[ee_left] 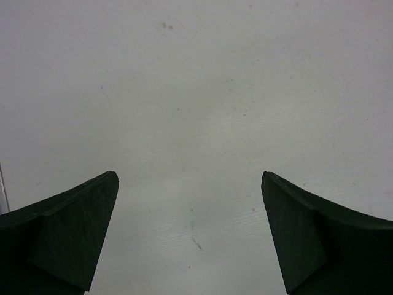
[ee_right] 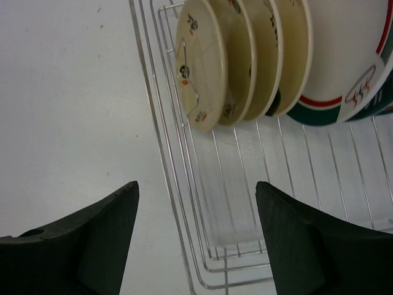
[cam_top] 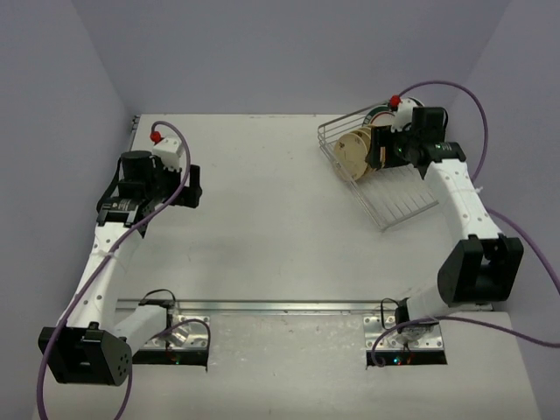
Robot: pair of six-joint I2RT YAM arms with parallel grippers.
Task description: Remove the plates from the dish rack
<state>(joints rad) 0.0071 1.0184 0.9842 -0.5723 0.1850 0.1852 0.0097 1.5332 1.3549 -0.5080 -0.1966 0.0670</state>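
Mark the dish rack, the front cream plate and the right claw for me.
dish rack [cam_top: 404, 199]: top external view, on its bare wire floor.
front cream plate [ee_right: 199, 67]: right wrist view, on the middle of its face.
right claw [ee_right: 196, 184]: right wrist view, midway between its fingertips.

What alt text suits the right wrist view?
Small cream plates stand on edge in a wire dish rack, beside a larger white plate with a red and green rim. The right gripper hovers before them, jaws open and empty.

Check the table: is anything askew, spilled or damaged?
Only the dish rack: at the far right of the table, it sits turned at an angle to the edges. The plates in it stand upright; nothing looks spilled or broken.
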